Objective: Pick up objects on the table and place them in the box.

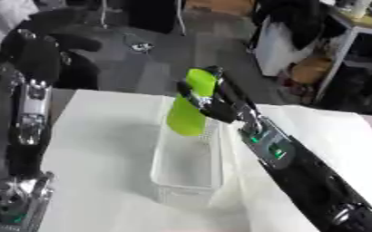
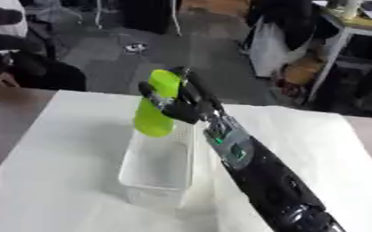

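1 green cup (image 1: 191,103) up in the air, right hand (image 1: 214,105) wrapped round it, tilted over the far end of the white box (image 1: 186,181). Placing step, I'd say. Next: lower it inside, then let go w/o clipping the rim. Left hand (image 1: 14,201) is raised at the left, can't tell its fingers.

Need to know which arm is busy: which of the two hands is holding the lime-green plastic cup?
The right hand: its fingers curl round the lime-green plastic cup above the clear plastic box. The left arm, raised at the left, carries nothing visible.
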You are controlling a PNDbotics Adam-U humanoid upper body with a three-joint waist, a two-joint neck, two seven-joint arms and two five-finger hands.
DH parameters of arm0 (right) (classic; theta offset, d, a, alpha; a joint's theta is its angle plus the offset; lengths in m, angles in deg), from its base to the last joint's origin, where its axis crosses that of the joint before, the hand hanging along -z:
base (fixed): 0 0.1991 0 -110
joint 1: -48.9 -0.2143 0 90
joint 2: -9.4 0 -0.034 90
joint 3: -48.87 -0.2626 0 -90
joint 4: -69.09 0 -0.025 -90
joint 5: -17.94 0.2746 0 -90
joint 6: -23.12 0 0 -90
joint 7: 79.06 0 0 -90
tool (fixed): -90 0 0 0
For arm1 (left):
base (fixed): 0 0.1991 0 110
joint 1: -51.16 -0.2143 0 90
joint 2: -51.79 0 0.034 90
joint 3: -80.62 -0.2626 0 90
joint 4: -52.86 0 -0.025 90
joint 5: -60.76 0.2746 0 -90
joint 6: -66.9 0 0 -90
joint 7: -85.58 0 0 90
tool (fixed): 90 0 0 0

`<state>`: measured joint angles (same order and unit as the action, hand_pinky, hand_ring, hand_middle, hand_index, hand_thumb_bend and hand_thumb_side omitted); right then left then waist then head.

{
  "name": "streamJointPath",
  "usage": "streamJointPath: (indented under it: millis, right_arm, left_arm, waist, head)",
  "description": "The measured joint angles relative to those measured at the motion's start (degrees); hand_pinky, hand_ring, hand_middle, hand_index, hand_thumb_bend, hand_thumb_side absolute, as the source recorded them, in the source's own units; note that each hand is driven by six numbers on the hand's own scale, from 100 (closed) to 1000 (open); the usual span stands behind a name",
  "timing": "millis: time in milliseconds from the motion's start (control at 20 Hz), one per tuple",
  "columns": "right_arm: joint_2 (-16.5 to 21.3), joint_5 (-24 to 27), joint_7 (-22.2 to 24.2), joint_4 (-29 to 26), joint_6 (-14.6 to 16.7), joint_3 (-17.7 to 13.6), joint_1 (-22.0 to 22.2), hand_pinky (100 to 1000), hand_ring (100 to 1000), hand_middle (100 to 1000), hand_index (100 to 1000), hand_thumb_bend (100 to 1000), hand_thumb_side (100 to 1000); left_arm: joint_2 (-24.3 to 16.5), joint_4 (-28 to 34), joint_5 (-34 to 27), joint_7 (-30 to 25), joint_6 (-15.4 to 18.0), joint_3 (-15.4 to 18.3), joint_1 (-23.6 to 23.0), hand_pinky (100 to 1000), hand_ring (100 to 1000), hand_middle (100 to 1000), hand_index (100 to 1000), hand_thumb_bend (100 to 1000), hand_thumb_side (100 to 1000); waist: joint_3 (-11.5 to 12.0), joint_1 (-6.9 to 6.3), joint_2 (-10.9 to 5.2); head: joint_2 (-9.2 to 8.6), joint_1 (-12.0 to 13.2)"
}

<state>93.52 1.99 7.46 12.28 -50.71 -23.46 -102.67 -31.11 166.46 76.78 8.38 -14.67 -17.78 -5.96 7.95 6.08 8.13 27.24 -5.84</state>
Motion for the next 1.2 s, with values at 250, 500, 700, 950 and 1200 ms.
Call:
streamJointPath:
  millis: [250,500,700,950,1200]
  right_arm:
    - [0.01,-0.68,-0.11,0.41,0.34,-0.19,0.00,100,100,100,210,100,793]
    - [0.01,-1.38,-0.03,0.99,0.67,-0.20,0.02,100,100,100,211,100,797]
    - [0.01,-1.45,0.01,1.11,0.79,-0.21,0.02,100,100,100,212,100,797]
    - [0.22,-1.66,0.12,1.37,0.84,-0.21,0.23,100,100,100,212,100,798]
    - [1.02,-1.71,0.14,1.40,0.84,-0.22,0.88,100,100,100,213,100,800]
  left_arm:
    - [0.00,0.00,0.49,0.10,-0.14,0.00,0.00,485,605,754,823,219,925]
    - [0.00,0.00,0.65,0.07,-0.26,0.00,-0.02,484,605,754,823,219,926]
    - [-0.01,0.00,0.69,0.09,-0.35,0.00,-0.03,484,605,754,823,219,927]
    - [-0.01,0.00,0.75,0.10,-0.37,0.00,-0.03,485,605,754,823,219,927]
    - [-0.02,0.00,0.91,0.21,-0.47,0.02,-0.08,483,604,753,823,218,928]
  waist:
    - [0.00,0.00,0.01]
    - [-0.04,0.00,0.03]
    - [-0.06,0.00,0.04]
    - [-0.24,0.00,0.04]
    - [-0.41,-0.01,0.04]
  head:
    - [0.00,0.17]
    - [0.01,0.28]
    - [0.02,0.29]
    - [0.03,0.34]
    - [0.10,0.80]
